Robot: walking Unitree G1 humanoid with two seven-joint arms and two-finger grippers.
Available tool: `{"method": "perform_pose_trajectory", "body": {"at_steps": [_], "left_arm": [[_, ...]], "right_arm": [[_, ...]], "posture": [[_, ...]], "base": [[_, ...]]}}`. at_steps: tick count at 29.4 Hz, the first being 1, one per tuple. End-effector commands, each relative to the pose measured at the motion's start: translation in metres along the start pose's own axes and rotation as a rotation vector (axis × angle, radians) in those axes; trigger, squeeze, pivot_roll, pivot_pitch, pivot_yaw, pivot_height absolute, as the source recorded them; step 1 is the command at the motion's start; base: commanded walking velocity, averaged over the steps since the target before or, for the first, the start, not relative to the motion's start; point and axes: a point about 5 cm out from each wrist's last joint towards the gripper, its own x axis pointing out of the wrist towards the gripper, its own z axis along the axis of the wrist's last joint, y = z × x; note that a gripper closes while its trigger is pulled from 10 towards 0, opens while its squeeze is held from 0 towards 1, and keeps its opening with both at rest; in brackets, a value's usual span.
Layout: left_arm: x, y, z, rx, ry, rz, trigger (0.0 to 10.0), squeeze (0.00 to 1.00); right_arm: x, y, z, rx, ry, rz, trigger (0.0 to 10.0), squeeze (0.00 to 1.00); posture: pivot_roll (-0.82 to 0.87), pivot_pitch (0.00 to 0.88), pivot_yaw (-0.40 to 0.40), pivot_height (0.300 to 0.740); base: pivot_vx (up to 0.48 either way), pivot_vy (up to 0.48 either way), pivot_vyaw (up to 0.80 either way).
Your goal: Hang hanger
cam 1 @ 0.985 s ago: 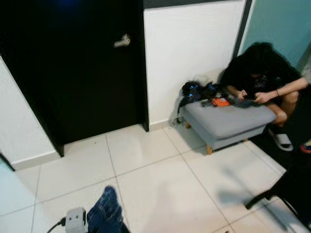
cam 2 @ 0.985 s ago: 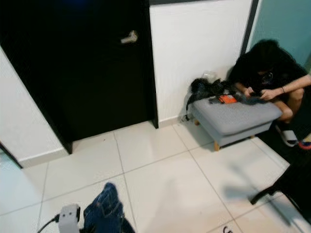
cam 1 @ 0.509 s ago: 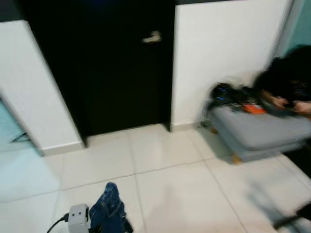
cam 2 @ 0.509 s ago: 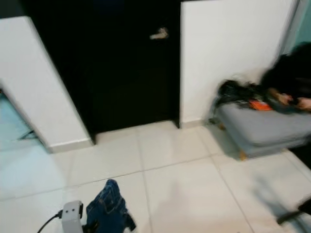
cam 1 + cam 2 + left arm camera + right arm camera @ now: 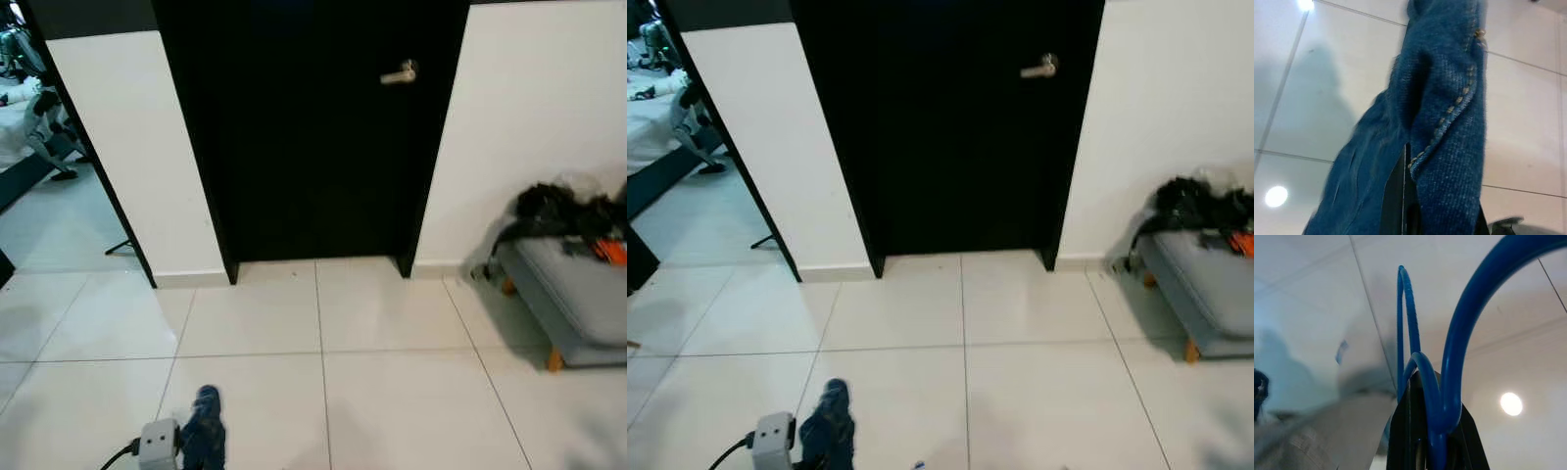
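From the head cameras, the robot faces a black door point(image 5: 313, 137) with a silver handle point(image 5: 399, 73), white walls on both sides and pale floor tiles point(image 5: 382, 392) in front. At the right edge stands a grey ottoman point(image 5: 578, 304) with dark clutter on it. Low on the robot's left, a scrap of blue denim point(image 5: 204, 429) pokes up beside a small grey box point(image 5: 157, 443) with a cable.

In the left wrist view, the left gripper point(image 5: 1415, 205) is buried in that denim point(image 5: 1440, 122); the cloth drapes over the 2 black fingers, which seem closed on a fold of it.

In the right wrist view, the right gripper point(image 5: 1425, 435) has its 2 fingers clamped tight on the neck of a blue hanger point(image 5: 1449, 357), the hook arching up over the floor and a thinner blue wire loop beside it.

No rail or hook to hang it on is in sight, so the step in hand looks like carrying. To do it well, I'd say: hold both grips firm, keep the hanger's hook upright and clear of the denim, and walk steadily until a rail is found.
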Motion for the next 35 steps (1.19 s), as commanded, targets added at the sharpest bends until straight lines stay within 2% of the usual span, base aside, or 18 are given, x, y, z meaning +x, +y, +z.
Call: {"method": "perform_pose_trajectory", "body": {"at_steps": [1,4,11,15,17,18,19,21,24,29,35], "left_arm": [[-0.001,-0.001,-0.002,-0.001,0.005,-0.005,10.0,0.00],[0.000,-0.001,-0.002,-0.001,0.005,-0.007,10.0,0.00],[0.000,-0.001,-0.002,0.001,0.008,-0.008,10.0,0.00],[0.000,-0.001,-0.002,0.001,0.008,-0.009,10.0,0.00],[0.000,-0.001,-0.002,0.003,0.008,-0.010,10.0,0.00],[0.000,-0.001,-0.002,0.003,0.008,-0.010,10.0,0.00],[0.000,-0.001,-0.002,0.003,0.008,-0.011,10.0,0.00],[0.000,-0.001,-0.002,0.003,0.008,-0.011,10.0,0.00],[0.000,-0.001,-0.001,0.005,0.006,-0.013,10.0,0.00],[0.000,-0.001,-0.001,0.004,0.003,-0.011,10.0,0.00],[0.001,-0.001,0.001,0.007,0.002,-0.010,10.0,0.00]], "right_arm": [[-0.003,-0.002,-0.006,0.019,0.027,-0.001,10.0,0.00],[0.000,-0.003,-0.001,0.016,0.018,-0.002,10.0,0.00],[0.005,0.034,-0.017,0.010,0.014,0.038,10.0,0.00],[0.003,0.039,-0.022,0.011,0.018,0.043,10.0,0.00],[0.000,0.022,-0.017,0.014,0.024,0.027,10.0,0.00],[0.000,0.022,-0.017,0.014,0.024,0.027,10.0,0.00],[-0.002,0.014,-0.014,0.015,0.026,0.020,10.0,0.00],[-0.002,0.014,-0.014,0.015,0.026,0.020,10.0,0.00],[-0.003,-0.006,-0.002,0.019,0.025,-0.001,10.0,0.00],[-0.004,-0.009,-0.002,0.019,0.027,-0.006,10.0,0.00],[0.000,0.000,-0.003,0.016,0.031,0.008,10.0,0.00]], "posture": [[-0.07,0.000,0.031,0.740],[-0.07,0.000,0.031,0.740],[-0.07,0.000,0.030,0.740],[-0.07,0.000,0.030,0.740],[-0.07,0.000,0.028,0.740],[-0.07,0.000,0.028,0.740],[-0.07,0.000,0.029,0.740],[-0.07,0.000,0.029,0.740],[-0.07,0.000,0.030,0.740],[-0.07,0.000,0.032,0.740],[-0.07,0.000,0.038,0.740]], "base": [[0.000,0.000,0.74],[0.000,0.000,0.74],[0.000,0.000,0.74],[0.000,0.000,0.74],[0.000,0.000,0.74],[0.000,0.000,0.74],[0.000,0.000,0.74],[0.000,0.000,0.74],[0.000,0.000,0.74],[0.000,0.000,0.74],[0.000,0.000,0.74]]}}
